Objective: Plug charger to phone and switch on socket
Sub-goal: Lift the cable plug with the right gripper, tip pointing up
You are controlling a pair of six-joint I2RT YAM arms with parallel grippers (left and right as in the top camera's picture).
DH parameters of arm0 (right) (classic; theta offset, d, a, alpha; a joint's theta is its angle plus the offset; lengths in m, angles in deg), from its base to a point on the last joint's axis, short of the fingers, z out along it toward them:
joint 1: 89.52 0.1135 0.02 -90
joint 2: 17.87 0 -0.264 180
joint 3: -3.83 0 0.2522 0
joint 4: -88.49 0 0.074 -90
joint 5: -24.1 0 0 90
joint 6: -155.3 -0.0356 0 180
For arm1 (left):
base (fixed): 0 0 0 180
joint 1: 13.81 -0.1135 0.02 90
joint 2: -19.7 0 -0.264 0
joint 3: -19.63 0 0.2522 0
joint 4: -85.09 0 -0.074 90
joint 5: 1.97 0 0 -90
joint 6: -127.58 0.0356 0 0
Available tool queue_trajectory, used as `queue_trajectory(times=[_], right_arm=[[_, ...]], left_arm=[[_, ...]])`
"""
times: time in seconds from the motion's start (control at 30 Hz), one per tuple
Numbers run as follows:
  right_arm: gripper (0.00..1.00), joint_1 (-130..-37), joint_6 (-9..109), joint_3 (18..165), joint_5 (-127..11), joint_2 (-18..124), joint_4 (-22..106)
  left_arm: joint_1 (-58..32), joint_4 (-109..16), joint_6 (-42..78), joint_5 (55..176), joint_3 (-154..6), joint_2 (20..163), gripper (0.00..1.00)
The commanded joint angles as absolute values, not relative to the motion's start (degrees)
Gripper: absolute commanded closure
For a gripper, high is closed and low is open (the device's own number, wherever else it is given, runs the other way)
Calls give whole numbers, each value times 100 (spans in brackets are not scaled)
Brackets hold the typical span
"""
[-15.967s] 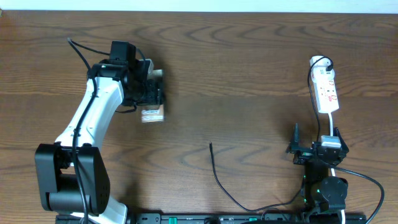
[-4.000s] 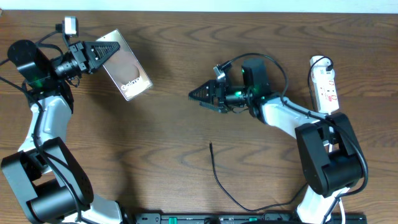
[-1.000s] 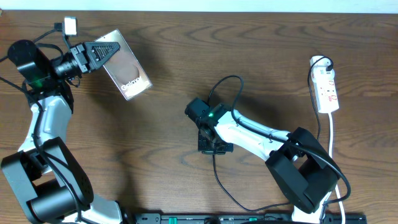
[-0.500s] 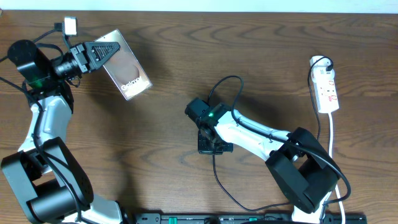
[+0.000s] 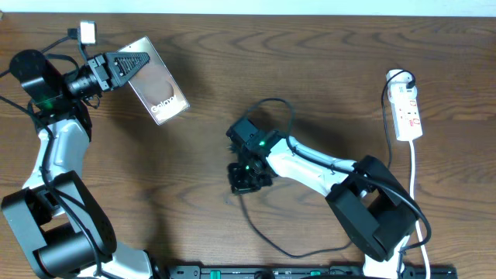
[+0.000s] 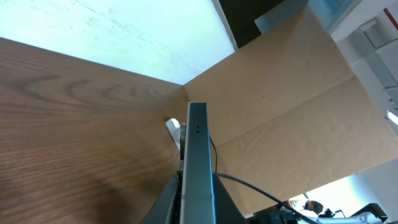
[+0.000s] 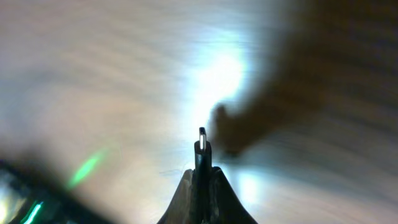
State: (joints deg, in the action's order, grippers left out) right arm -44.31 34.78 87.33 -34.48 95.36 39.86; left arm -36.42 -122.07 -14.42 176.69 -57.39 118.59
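The phone (image 5: 159, 81) is held off the table at the upper left, face up and tilted, with my left gripper (image 5: 124, 66) shut on its upper edge. The left wrist view shows the phone (image 6: 198, 143) edge-on between that gripper's (image 6: 198, 190) jaws. Near the table's middle my right gripper (image 5: 246, 183) is shut on the charger's plug end. From there the thin black charger cable (image 5: 260, 231) trails to the front edge. In the right wrist view the plug tip (image 7: 202, 140) sticks out past the right gripper (image 7: 202, 177). The socket (image 5: 407, 112) lies at the far right.
The socket's white cord (image 5: 414, 174) runs down the right side toward the front edge. A black bar (image 5: 271, 273) lines the front of the table. The right arm (image 5: 318, 167) stretches across the centre right. Bare wood lies between the phone and the right gripper.
The right gripper has moved far to the left from near the socket and shut on the charger's plug end, and the cable has swung left after it. The left arm and phone have moved up.
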Motion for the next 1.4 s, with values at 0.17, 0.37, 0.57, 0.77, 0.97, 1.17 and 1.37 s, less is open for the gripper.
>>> queue_trajectory(times=[0.17, 0.37, 0.57, 0.77, 0.97, 1.17, 1.37], right_arm=[[99, -4599, 6245, 8713, 421, 9567, 4875], [99, -4599, 7200, 8713, 852, 9567, 5081], [99, -4606, 7259, 8713, 869, 9567, 5444], [99, -4732, 6643, 8713, 375, 9567, 5540], [99, -4988, 5080, 8715, -2412, 9567, 4276], [99, -5467, 4507, 8724, -3756, 9565, 2655], [99, -5622, 4156, 8724, -4536, 9565, 1783]], left_arm=[[-3636, -12238, -1366, 17807, -5794, 11776, 93], [-3636, -12238, -1364, 17807, -5794, 11776, 93], [-3636, -12238, -1364, 17807, -5794, 11776, 92], [-3636, -12238, -1366, 17807, -5794, 11776, 93], [-3636, -12236, -1364, 17807, -5794, 11776, 92], [-3636, -12238, -1364, 17807, -5794, 11776, 93], [-3636, -12238, -1364, 17807, -5794, 11776, 92]])
